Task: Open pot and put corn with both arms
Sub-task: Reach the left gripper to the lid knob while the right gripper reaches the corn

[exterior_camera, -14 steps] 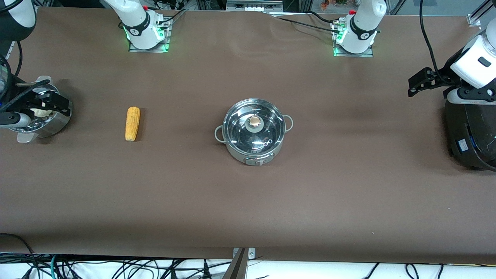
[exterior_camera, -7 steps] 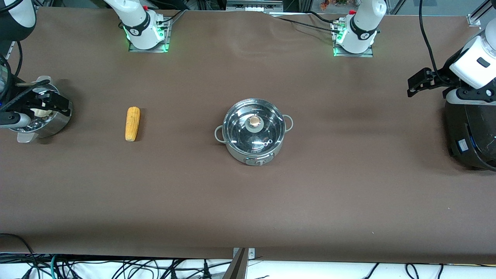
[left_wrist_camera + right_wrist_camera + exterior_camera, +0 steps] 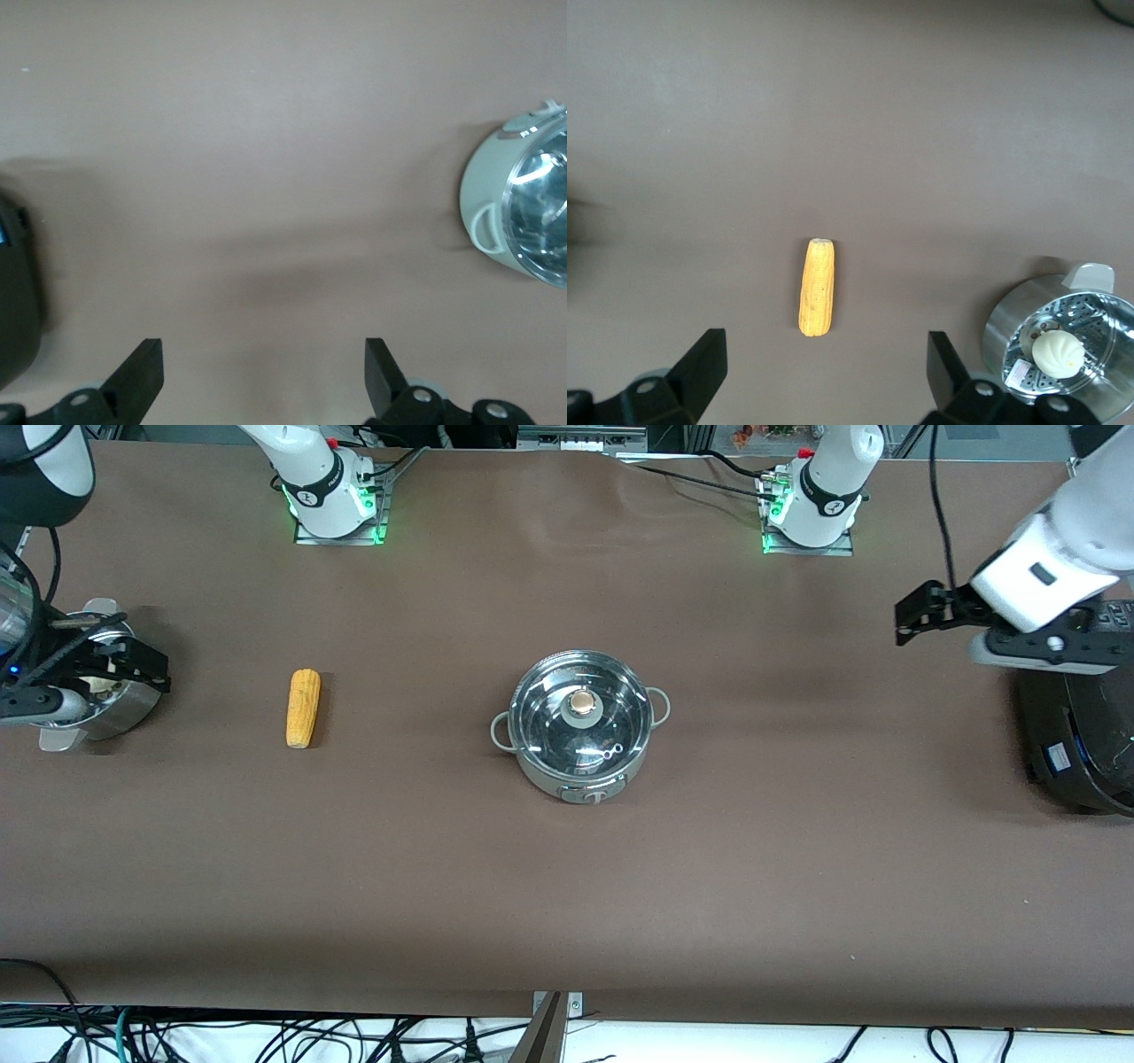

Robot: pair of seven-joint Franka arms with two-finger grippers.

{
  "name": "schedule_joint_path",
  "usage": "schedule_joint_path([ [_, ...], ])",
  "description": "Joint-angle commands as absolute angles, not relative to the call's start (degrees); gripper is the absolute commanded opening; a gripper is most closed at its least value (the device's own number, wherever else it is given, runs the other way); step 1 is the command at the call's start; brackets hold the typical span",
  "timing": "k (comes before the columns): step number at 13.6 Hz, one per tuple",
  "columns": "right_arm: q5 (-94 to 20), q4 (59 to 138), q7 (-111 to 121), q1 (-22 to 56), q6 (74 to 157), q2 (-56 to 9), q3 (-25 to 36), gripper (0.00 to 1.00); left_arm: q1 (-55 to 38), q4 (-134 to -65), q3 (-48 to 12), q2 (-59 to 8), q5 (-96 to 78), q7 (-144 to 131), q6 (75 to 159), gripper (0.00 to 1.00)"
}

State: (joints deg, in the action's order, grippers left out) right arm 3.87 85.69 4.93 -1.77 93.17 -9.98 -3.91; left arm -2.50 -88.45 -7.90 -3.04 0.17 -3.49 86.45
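The steel pot stands mid-table with its glass lid and tan knob on. It also shows at the edge of the left wrist view. The corn lies on the table between the pot and the right arm's end, and it shows in the right wrist view. My right gripper is open and empty over the steamer; its jaws are spread wide. My left gripper is open and empty over bare table beside the black appliance; its jaws are also spread wide.
A perforated steel steamer with a white bun stands at the right arm's end. A big black appliance stands at the left arm's end, and its edge shows in the left wrist view. Brown table lies around the pot.
The left arm has swung its gripper away from the black appliance toward the pot's side. The right gripper has shifted slightly over the steamer. Pot and corn have not moved.
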Motion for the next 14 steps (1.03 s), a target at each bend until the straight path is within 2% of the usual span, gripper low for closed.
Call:
schedule_joint_path([
  [1,3.1,86.4,4.7,-1.5,93.0,-12.3,-4.1,1.0,-4.5,-86.5,-9.9,-6.1,-2.0,-6.7,86.0,1.0],
  [3,2.7,87.3,4.2,-1.5,93.1,-13.6,-4.1,1.0,-8.7,-83.9,-10.6,-9.5,-2.1,-13.9,86.6,1.0],
  [8,1.7,90.8,4.0,-1.5,95.2,-15.5,-4.1,1.0,-21.5,-70.2,-10.6,-24.1,-1.8,-35.0,88.1,1.0],
  [12,0.1,98.5,3.9,-1.4,104.5,-16.7,-4.1,1.0,-29.3,-70.0,-10.6,-30.7,-1.4,-44.6,98.6,1.0],
  [14,-0.1,102.9,3.9,-1.4,108.6,-16.6,-4.1,1.0,-31.2,-70.1,-10.6,-33.4,-1.1,-44.6,101.1,1.0],
])
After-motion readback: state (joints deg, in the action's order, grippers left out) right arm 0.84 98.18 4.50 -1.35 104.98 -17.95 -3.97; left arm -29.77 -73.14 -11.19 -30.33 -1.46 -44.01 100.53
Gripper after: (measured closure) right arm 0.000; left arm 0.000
